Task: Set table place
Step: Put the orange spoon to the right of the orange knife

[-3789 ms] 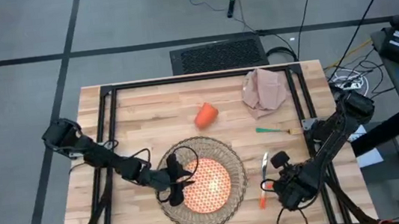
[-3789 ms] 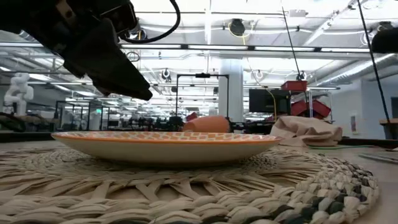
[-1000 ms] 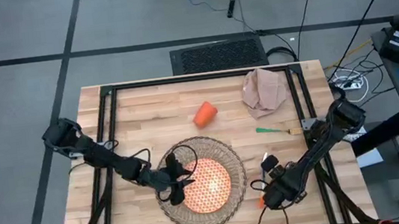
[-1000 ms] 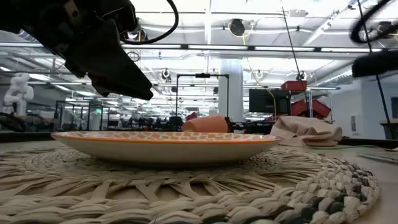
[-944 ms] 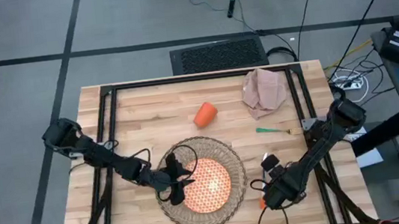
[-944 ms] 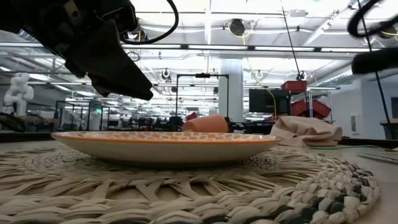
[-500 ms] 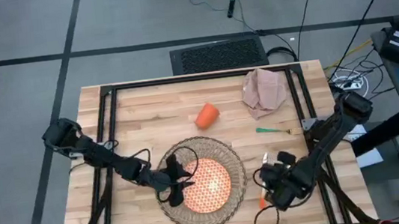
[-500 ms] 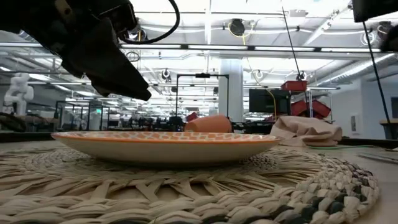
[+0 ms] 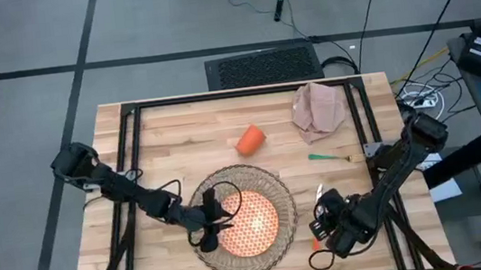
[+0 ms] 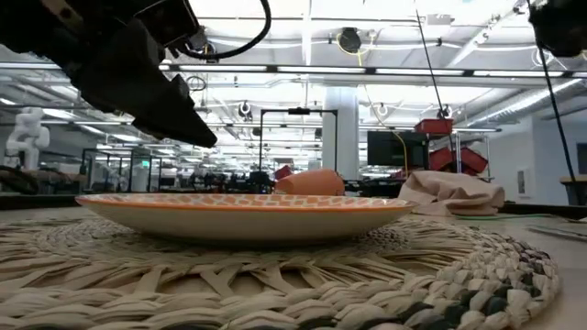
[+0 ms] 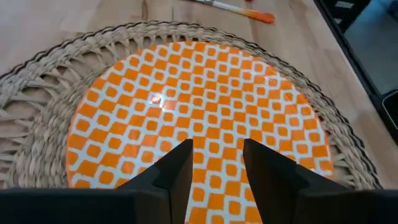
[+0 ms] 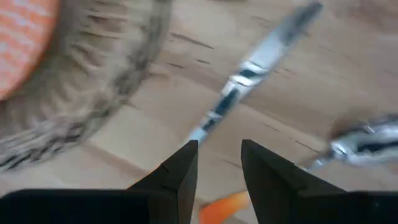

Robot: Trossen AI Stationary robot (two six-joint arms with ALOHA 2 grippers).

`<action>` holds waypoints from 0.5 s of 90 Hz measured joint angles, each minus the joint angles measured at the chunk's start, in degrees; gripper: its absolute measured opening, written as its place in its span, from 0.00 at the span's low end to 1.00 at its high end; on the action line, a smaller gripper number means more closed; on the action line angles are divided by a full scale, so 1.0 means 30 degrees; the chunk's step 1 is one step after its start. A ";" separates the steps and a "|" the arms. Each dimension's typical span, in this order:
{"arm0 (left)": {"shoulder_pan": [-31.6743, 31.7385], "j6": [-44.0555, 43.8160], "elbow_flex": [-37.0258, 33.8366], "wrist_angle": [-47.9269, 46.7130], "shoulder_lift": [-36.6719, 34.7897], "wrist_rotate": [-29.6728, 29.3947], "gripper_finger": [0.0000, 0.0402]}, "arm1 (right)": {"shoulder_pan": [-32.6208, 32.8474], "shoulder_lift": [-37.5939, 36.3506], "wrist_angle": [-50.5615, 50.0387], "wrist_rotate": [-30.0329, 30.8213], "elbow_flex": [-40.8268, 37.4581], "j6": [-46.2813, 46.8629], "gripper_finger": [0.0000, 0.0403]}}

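Observation:
The woven placemat lies on the table near its front edge, and the orange-checked plate rests flat on it. My left gripper hovers open just above the plate's left part. My right gripper is open over the cutlery right of the placemat. A silver knife blade lies ahead of its fingers, and an orange handle shows below them. The orange cup lies on its side at mid-table. The beige napkin sits crumpled at the far right.
A green-handled fork lies on the wood right of the placemat, toward the right edge. A second silver utensil lies beside the knife. The black frame rails run along both table sides. Bare wood stretches across the far left.
My right gripper has shifted a little toward the placemat over the orange-handled cutlery and turned, staying open. My left gripper has drawn back slightly toward the table's left edge above the plate. The plate, placemat, cup and napkin have stayed in place.

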 joint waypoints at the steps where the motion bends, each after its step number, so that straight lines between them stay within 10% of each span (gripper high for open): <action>1: 0.0000 0.0002 0.0000 0.0000 0.0000 0.0059 0.32 | 0.0035 0.0066 -0.0089 -0.0126 0.0000 0.0179 0.28; 27: -0.0321 0.0726 0.0000 -0.0007 0.0000 0.1428 0.32 | 0.0741 0.1171 -0.0823 -0.1588 0.0000 0.2873 0.28; 45: -0.0906 0.0954 0.0000 -0.0158 0.0000 0.2106 0.32 | -0.0398 0.1583 0.2197 0.1577 -0.0010 0.2797 0.28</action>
